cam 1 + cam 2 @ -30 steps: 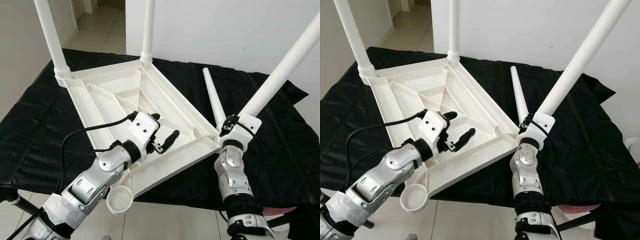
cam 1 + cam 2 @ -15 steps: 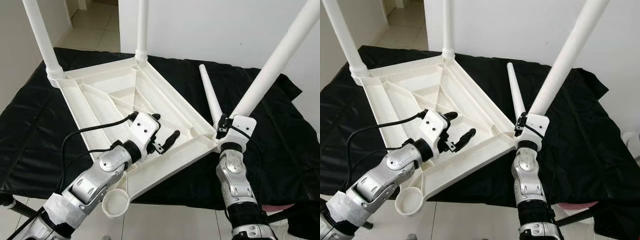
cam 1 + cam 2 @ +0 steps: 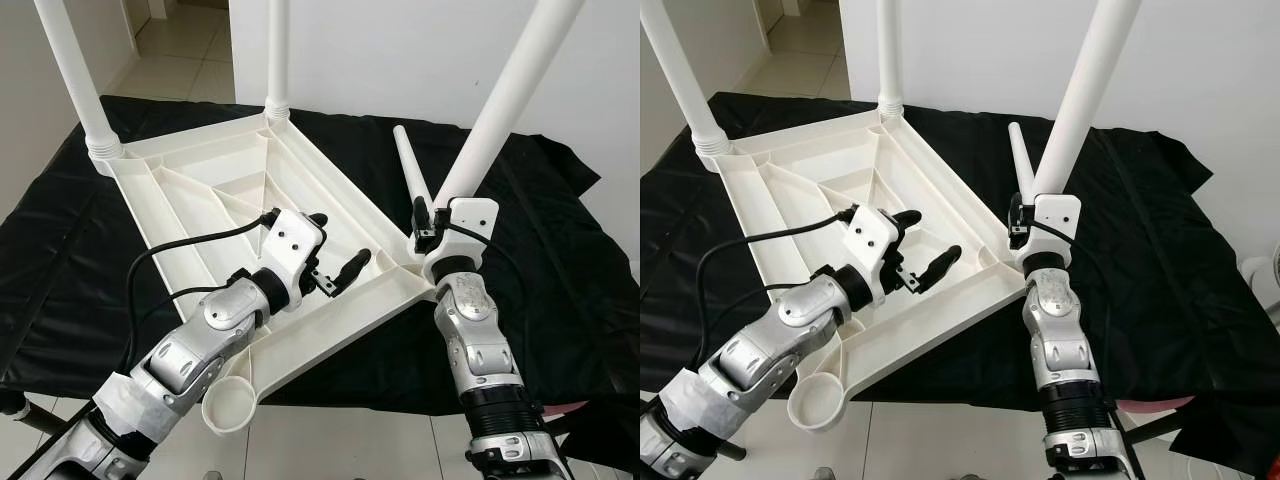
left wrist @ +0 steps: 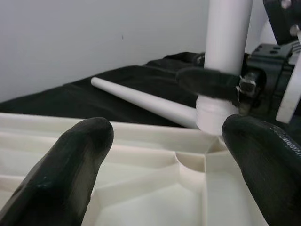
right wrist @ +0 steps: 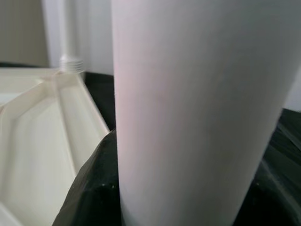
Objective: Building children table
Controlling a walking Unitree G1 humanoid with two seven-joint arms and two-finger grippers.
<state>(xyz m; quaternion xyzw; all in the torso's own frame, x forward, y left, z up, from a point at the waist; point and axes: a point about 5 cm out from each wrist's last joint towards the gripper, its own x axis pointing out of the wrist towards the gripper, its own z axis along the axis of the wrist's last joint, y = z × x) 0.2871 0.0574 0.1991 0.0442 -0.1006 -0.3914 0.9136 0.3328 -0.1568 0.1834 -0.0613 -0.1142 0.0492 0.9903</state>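
The right hand [image 3: 432, 222] is clamping the table leg [image 3: 497, 105] to seat it in the tabletop [image 3: 200, 190] corner, while the wide-open left hand [image 3: 335, 250] is hovering over the tabletop.

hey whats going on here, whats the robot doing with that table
The robot is putting together a white plastic children's table. The tabletop lies upside down on a black cloth, with two legs standing in its far corners. The right gripper holds a third leg at the near right corner socket. The left gripper hovers open over the tabletop's underside. A fourth leg lies loose on the cloth.
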